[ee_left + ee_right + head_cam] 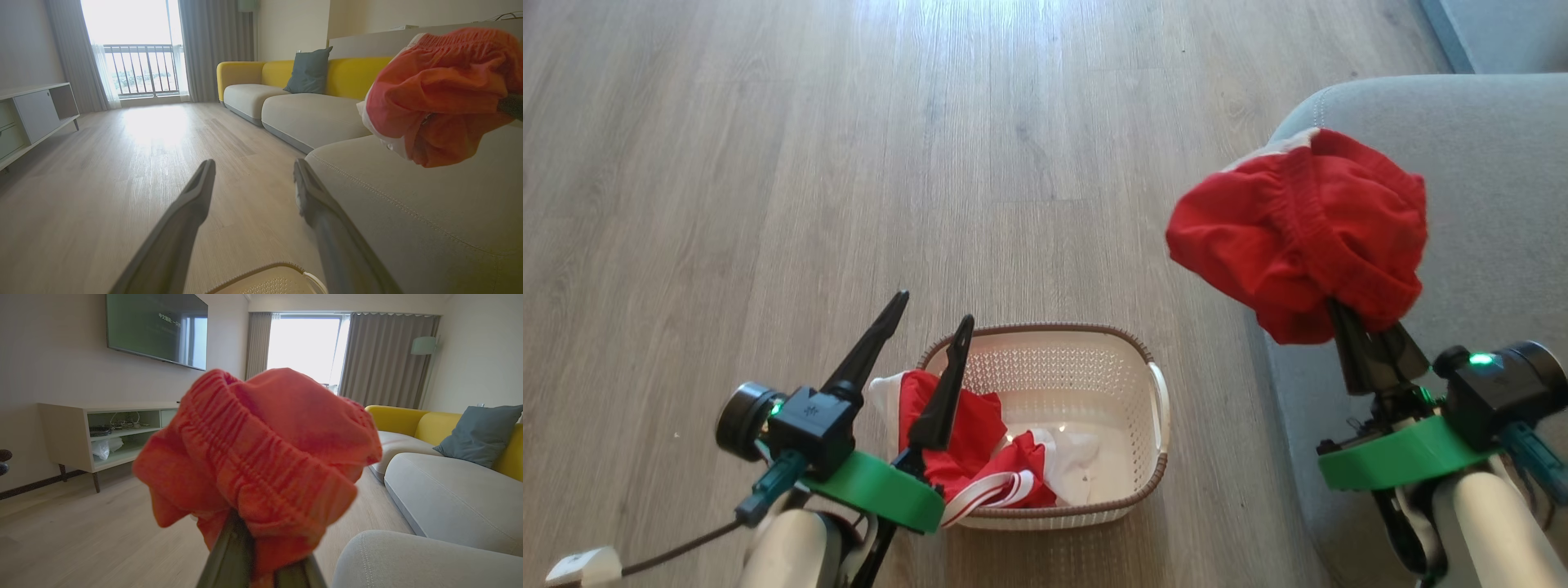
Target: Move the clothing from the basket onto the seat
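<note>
At three o'clock, over the seat (1494, 163), the right gripper (1347, 322) pinches a red garment (1298, 229). At six, a second garment (964, 457) lies in the basket (1094, 351), with the left gripper (933, 308) spread at seven.

The head view looks steeply down onto the wood floor (1013, 122), with the basket (1045, 329) at bottom centre and the seat (1494, 147) corner at right. The left wrist view sits low, just above the basket rim, facing level across the floor toward the balcony window (135, 61). The right wrist view faces the same window, with the red garment (261, 457) close before the lens. All three views share the seat and the red garment.
</note>
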You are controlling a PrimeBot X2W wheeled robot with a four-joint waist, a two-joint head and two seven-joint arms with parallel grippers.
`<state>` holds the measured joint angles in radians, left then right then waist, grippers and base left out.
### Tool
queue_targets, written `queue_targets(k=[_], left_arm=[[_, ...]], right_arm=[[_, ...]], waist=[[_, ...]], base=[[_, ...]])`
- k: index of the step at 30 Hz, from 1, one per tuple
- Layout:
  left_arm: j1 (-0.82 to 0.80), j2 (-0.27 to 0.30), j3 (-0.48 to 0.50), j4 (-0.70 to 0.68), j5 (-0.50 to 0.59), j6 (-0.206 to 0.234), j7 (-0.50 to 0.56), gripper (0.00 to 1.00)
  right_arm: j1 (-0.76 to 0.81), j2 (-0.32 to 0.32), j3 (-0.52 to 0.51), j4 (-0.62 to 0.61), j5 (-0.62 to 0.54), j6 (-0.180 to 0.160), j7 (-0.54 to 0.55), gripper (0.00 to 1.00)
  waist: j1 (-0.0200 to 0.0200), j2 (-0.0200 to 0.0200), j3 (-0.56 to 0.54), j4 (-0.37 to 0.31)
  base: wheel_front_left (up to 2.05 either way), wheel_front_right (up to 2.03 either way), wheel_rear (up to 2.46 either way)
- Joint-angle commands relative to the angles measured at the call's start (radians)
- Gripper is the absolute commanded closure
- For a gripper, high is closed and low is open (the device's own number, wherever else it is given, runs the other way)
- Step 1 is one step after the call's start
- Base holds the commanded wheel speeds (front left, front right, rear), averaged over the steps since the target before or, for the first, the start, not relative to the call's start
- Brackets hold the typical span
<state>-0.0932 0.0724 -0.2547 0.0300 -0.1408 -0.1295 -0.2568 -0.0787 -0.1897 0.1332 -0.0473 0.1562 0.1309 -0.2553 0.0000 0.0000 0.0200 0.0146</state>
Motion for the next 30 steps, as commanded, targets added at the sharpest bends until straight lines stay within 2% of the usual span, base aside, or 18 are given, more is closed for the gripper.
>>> queue_targets(k=[1, 21, 30], left_arm=[[-0.013, -0.005, 0.045, -0.023, 0.005, -0.001, -0.005, 0.00], [0.033, -0.021, 0.061, 0.042, 0.003, -0.001, -0.005, 0.00], [0.050, -0.021, 0.033, 0.063, 0.012, -0.001, -0.005, 0.00]], right_arm=[[-0.007, 0.001, 0.002, -0.028, -0.003, 0.000, -0.006, 1.00], [0.023, 0.030, -0.094, -0.005, -0.006, 0.000, -0.006, 1.00], [0.034, 0.041, -0.125, 0.013, -0.007, 0.000, -0.006, 1.00]], waist=[[0.0000, 0.0000, 0.001, 0.001], [0.0000, 0.0000, 0.015, 0.000], [0.0000, 0.0000, 0.010, -0.004]], base=[[0.00, 0.00, 0.00], [0.00, 0.00, 0.00], [0.00, 0.00, 0.00]])
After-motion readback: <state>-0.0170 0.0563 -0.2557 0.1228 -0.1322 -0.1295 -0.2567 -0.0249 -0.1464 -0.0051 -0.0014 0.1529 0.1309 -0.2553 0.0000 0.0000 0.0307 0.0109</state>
